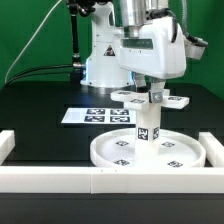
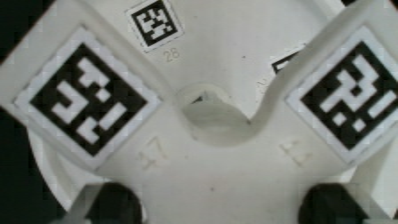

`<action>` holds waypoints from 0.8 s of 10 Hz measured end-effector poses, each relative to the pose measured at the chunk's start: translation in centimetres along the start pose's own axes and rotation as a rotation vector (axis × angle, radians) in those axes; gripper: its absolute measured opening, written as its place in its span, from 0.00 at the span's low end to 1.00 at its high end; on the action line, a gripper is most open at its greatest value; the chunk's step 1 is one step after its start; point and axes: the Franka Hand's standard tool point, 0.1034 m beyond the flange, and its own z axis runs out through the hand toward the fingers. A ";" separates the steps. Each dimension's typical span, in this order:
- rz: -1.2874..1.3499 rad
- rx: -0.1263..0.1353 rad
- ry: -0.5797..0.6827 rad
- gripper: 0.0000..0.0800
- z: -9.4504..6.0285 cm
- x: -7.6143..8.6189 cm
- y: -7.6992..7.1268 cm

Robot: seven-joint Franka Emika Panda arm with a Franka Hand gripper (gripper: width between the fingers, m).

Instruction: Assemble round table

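— Looking at the gripper (image 1: 150, 90) from the exterior view, I see it come straight down onto the cross base (image 1: 150, 99), and the base sits on top of the leg (image 1: 147, 122).

— How wide are the fingers?

— About half open. They close in on the middle of the base, where the arms meet. From the wrist view I get the dark fingertips (image 2: 111, 203) at either side of the base (image 2: 205, 150) with white plastic between them, so I read it as gripped, though the contact itself is mostly hidden.

— And the leg?

— Upright, directly under the gripper, standing in the disc (image 1: 105, 152). The disc lies flat below the hand, its raised rim around the leg's foot. Nothing else is in the disc that I can make out beyond its tags.

— What else is around?

— The marker board (image 1: 80, 116) lies flat beyond the disc, near the robot's pedestal. The rail (image 1: 60, 180) runs along the near side of the disc, touching or just beside its rim; I cannot tell which. Nothing blocks the hand.
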 end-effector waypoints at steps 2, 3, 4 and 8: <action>0.214 0.032 0.005 0.55 0.1 -0.2 -0.1; 0.325 0.048 0.012 0.55 0.1 -0.3 -0.2; 0.408 0.055 0.012 0.55 0.0 -0.3 -0.2; 0.545 0.060 -0.001 0.55 0.1 -0.1 -0.2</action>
